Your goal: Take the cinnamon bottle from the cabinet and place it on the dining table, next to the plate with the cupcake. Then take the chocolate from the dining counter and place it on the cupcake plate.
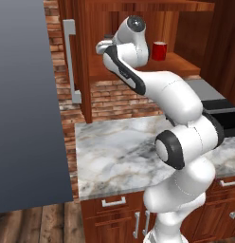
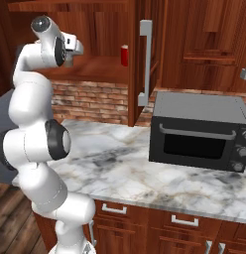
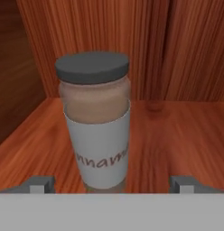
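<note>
The cinnamon bottle (image 3: 95,122) stands upright on the wooden cabinet shelf (image 3: 177,135), its dark lid on, brown powder filling it above the white label. It sits between the spread fingertips (image 3: 41,184) of the gripper (image 3: 111,185), which is released and touches nothing; bare shelf lies on both sides, the back wall well behind. A red cup (image 1: 159,50) stands farther along the shelf. Below, the toaster oven (image 2: 199,131) sits on the marble counter (image 2: 120,173).

The cinnamon bottle (image 3: 96,122) stands upright on the wooden cabinet shelf (image 3: 177,135), well out from the back wall: clear glass, brown powder, dark grey lid, white lettered label.
</note>
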You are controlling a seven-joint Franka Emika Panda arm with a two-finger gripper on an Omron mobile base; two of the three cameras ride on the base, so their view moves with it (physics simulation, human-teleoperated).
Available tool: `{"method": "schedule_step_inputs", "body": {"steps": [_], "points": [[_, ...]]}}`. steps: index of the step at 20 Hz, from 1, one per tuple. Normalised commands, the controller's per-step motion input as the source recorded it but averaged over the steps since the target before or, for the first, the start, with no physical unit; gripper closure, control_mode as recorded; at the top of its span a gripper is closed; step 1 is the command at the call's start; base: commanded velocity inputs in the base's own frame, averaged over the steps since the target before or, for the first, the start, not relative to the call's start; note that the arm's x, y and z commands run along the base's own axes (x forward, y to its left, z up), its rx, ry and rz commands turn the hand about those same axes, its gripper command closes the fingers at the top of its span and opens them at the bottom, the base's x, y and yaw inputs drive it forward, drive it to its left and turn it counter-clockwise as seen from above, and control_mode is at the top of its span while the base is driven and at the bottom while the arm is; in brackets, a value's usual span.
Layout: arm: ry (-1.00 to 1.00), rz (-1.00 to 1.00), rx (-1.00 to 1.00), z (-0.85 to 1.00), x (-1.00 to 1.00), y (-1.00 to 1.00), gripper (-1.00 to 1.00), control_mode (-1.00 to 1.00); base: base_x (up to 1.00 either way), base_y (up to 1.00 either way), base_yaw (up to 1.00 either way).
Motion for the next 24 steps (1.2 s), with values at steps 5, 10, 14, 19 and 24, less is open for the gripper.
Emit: {"method": "schedule_step_inputs", "body": {"steps": [5, 10, 14, 19, 24], "points": [[0.00, 0.00, 0.00, 0.00, 0.30, 0.08, -1.00, -1.00, 0.00, 0.00, 0.00], [0.00, 0.02, 0.00, 0.00, 0.32, 0.14, -1.00, -1.00, 0.00, 0.00, 0.00], [0.00, 0.01, 0.00, 0.00, 0.35, 0.16, -1.00, -1.00, 0.00, 0.00, 0.00], [-0.01, 0.00, 0.00, 0.00, 0.15, 0.02, 1.00, -1.00, 0.00, 0.00, 0.00], [0.00, 0.00, 0.00, 0.00, 0.00, 0.00, 1.00, -1.00, 0.00, 0.00, 0.00]]}}
